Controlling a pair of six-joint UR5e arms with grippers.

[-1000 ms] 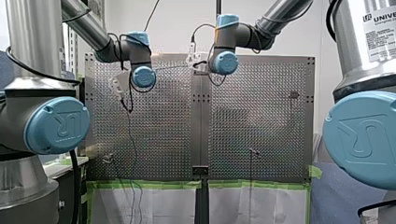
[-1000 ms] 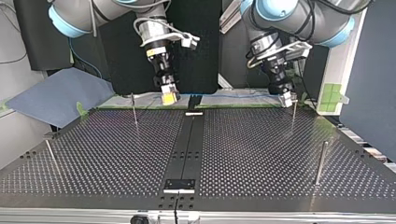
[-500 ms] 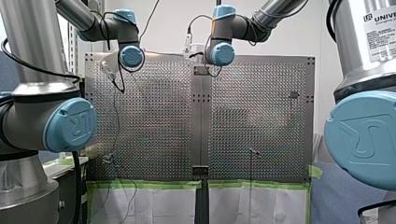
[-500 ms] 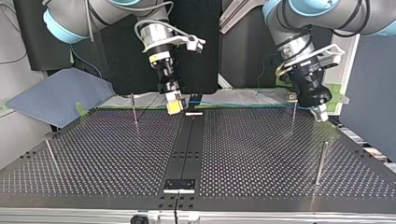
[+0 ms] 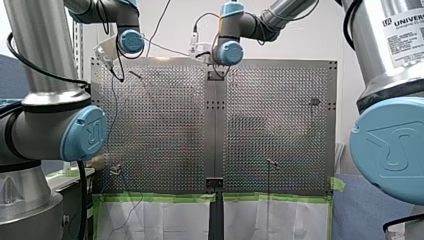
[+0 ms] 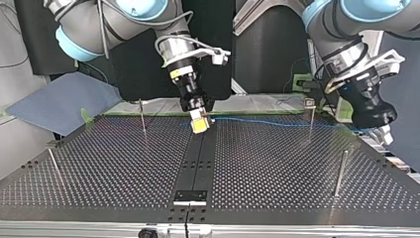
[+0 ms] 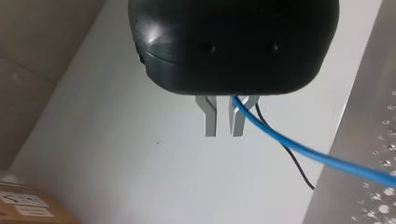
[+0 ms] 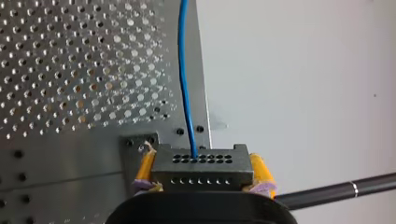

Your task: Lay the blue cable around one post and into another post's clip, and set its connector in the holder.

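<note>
My right gripper (image 6: 199, 124) is clenched on the connector (image 8: 202, 168). In the right wrist view the black block is squeezed between the yellow pads (image 8: 145, 169), and the blue cable (image 6: 262, 121) leaves it straight ahead. The connector is not seated in anything yet. It hangs over the dark centre strip (image 6: 198, 158) at the 12 o'clock edge of the table (image 6: 277, 168) in the top view. A small bolted bracket (image 8: 136, 144) sits just beside it; maybe the holder, can't say.

My left gripper (image 6: 384, 135) grasps the cable further along. In the left wrist view the metal fingers (image 7: 210, 119) are nearly together, with the cable coming out from between them. The gripper hangs just past the table's 3 o'clock edge in the top view.

Key relation: the cable's long axis runs 9-to-3 in the top view, fairly straight between the two grippers, and looks raised off the surface. The clip post (image 6: 310, 116) stands on that line, at 9 o'clock from my left gripper and much nearer it than my right. The cable crosses the post below the clip head; in front or behind, can't tell. It is not in the clip. The plain post (image 6: 340, 171) is at about 8 o'clock from my left gripper, with no cable around it.

Judgement: routing is at an early stage. My left arm is the one placed to steer the cable round a post, and my right arm has the connector end.
</note>
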